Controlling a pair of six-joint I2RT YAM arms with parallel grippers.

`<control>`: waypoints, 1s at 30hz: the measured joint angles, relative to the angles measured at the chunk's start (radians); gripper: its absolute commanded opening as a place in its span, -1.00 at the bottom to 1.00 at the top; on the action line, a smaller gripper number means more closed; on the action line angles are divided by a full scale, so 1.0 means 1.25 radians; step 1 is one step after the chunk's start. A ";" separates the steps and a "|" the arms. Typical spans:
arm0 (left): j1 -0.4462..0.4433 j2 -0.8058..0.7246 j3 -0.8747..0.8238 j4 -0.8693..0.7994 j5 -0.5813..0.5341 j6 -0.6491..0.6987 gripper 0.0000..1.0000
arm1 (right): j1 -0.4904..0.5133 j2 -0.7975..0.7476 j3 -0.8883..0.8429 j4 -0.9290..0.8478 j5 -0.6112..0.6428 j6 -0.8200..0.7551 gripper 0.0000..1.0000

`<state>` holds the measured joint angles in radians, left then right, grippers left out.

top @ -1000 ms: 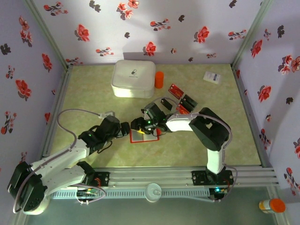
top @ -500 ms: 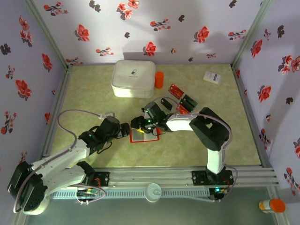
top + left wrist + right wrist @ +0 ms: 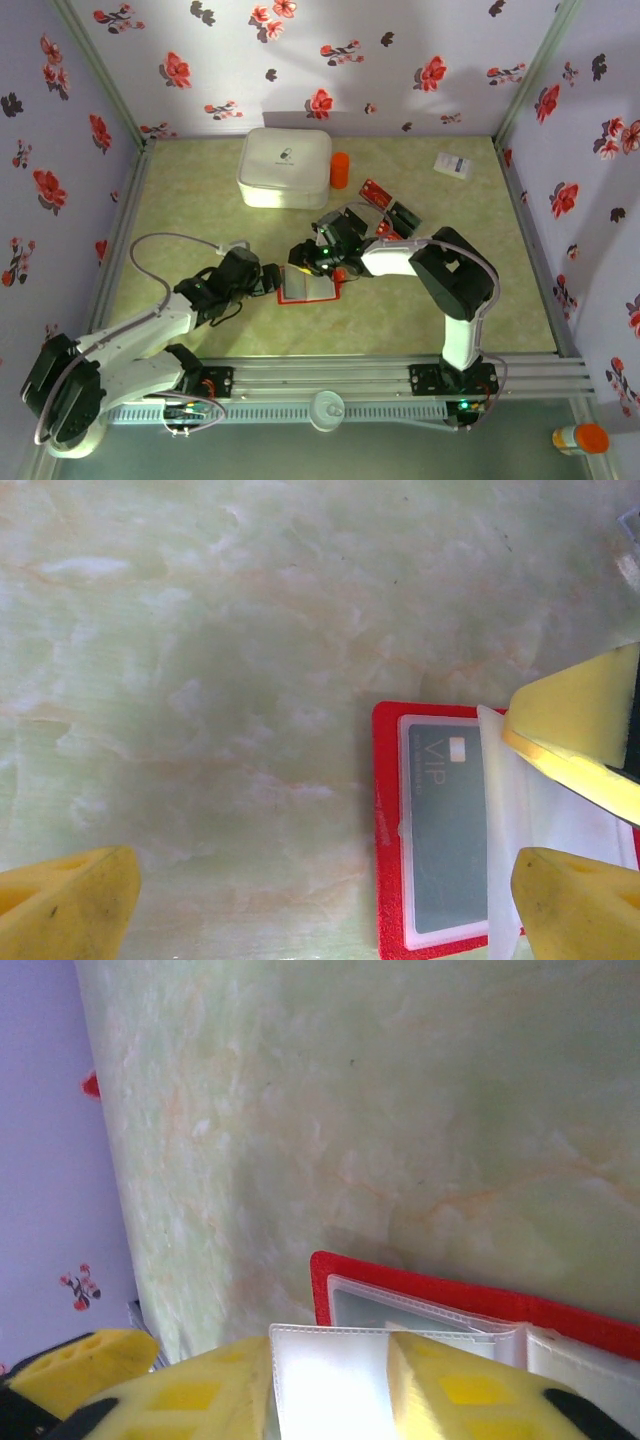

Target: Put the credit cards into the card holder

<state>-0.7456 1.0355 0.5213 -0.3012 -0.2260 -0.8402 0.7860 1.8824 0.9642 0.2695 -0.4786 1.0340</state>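
Green marbled table [image 3: 180, 190], floral walls [image 3: 300, 70]; left pincer [image 3: 320, 905] gapes empty, right pincer [image 3: 330, 1380] closing around card holder [image 3: 385, 810] sleeve

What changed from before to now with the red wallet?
The right claw narrowed around the card holder's pale flap, shifting slightly toward the far wall. The left claw edged a little closer, open. The loose cards and white box stayed put.

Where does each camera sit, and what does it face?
Top external: above, behind, looking down on the table; left arm, right arm, left gripper, right gripper.
Left wrist: on the left arm, facing down at the card holder; own fingers.
Right wrist: on the right arm, low over the card holder; own fingers.
Shared: the card holder.
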 measured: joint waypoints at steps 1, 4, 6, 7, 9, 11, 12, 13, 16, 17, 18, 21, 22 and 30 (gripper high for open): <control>0.000 0.005 0.000 0.002 0.002 0.000 0.92 | 0.000 0.000 -0.005 0.005 0.001 0.004 -0.61; 0.000 0.017 0.000 0.011 0.008 0.000 0.92 | 0.000 0.000 -0.019 0.019 0.001 0.016 -0.84; 0.000 0.025 0.000 0.015 0.011 0.000 0.92 | 0.000 0.000 -0.027 0.025 0.001 0.022 -0.90; -0.002 0.029 0.000 0.017 0.012 0.000 0.92 | 0.000 0.000 -0.030 0.027 0.001 0.024 -0.91; -0.003 0.037 0.000 0.023 0.014 0.000 0.92 | 0.001 0.001 -0.031 0.033 0.001 0.027 -0.92; -0.007 0.046 0.000 0.030 0.015 0.000 0.92 | 0.003 0.005 -0.031 0.042 0.001 0.029 -0.92; -0.009 0.051 0.000 0.032 0.016 0.000 0.92 | 0.003 0.008 -0.031 0.046 0.000 0.030 -0.92; -0.011 0.057 0.000 0.034 0.016 0.000 0.92 | 0.005 0.012 -0.031 0.050 0.000 0.033 -0.92; -0.017 0.078 0.000 0.044 0.017 0.000 0.92 | 0.010 0.027 -0.031 0.057 0.000 0.036 -0.92; -0.018 0.084 0.000 0.047 0.017 0.000 0.93 | 0.010 0.031 -0.031 0.057 0.000 0.038 -0.91; -0.020 0.092 0.000 0.049 0.017 0.000 0.93 | 0.010 0.034 -0.031 0.057 0.000 0.039 -0.91; -0.027 0.117 0.000 0.057 0.020 0.000 0.93 | 0.011 0.037 -0.031 0.058 0.000 0.041 -0.91; -0.029 0.127 0.000 0.061 0.021 0.000 0.93 | 0.011 0.037 -0.031 0.060 0.000 0.041 -0.91; -0.045 0.190 0.001 0.086 0.023 0.003 0.93 | 0.011 0.037 -0.032 0.062 0.000 0.042 -0.90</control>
<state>-0.8017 1.2724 0.5224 -0.1940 -0.1978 -0.8360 0.7994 1.9289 0.9245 0.3473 -0.4782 1.0859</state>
